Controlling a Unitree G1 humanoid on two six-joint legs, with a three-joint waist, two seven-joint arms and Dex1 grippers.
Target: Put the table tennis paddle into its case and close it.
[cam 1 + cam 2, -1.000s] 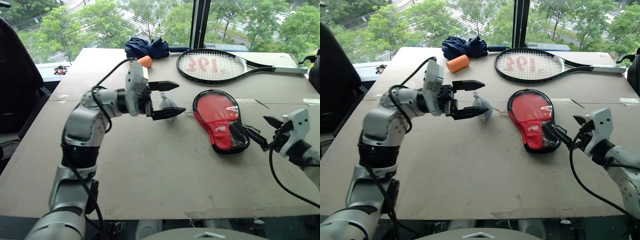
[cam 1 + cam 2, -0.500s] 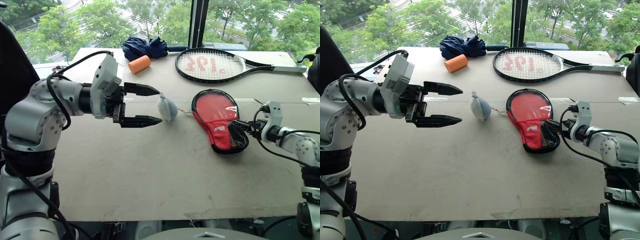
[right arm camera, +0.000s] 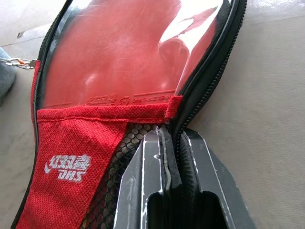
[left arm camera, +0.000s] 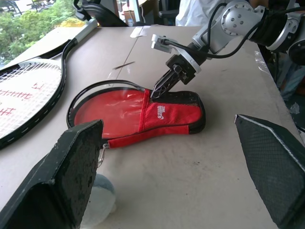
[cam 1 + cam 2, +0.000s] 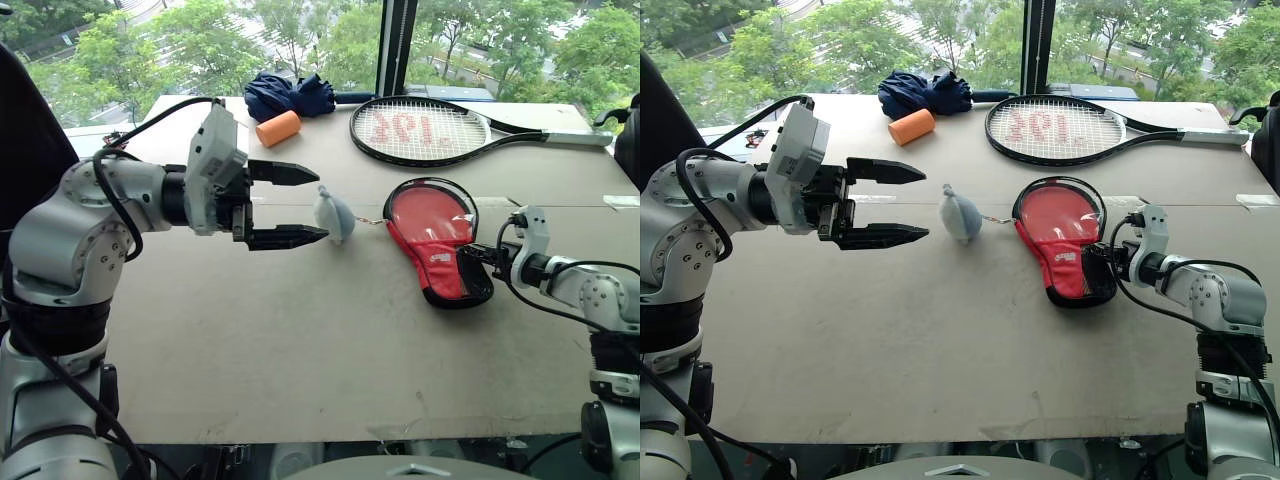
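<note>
Cardboard-coloured sheets cover the table, and a seam between two of them runs across it behind the case; the surface is matt, a little scuffed, and bare in the near half. Behind the far edge there are large windows with a dark vertical frame, and outside them green trees. On the far part of the table lie a dark blue bundled fabric, an orange cylinder just beside it, and a large black tennis racket with its handle pointing to the right. The case lies flat on the right half of the table, nearer than the racket, with its round end toward the windows. The table tennis paddle is inside it: its red face shows through the clear window, above the red panel with the white logo. A short chain goes from the case to a grey-blue ball charm, which rests on the table to the left of it. The right gripper is low at the right edge of the case, and its two fingers are pressed together on the black zipper rim there. The left gripper hangs above the table, left of the charm and apart from it, with its fingers spread wide and nothing between them.
</note>
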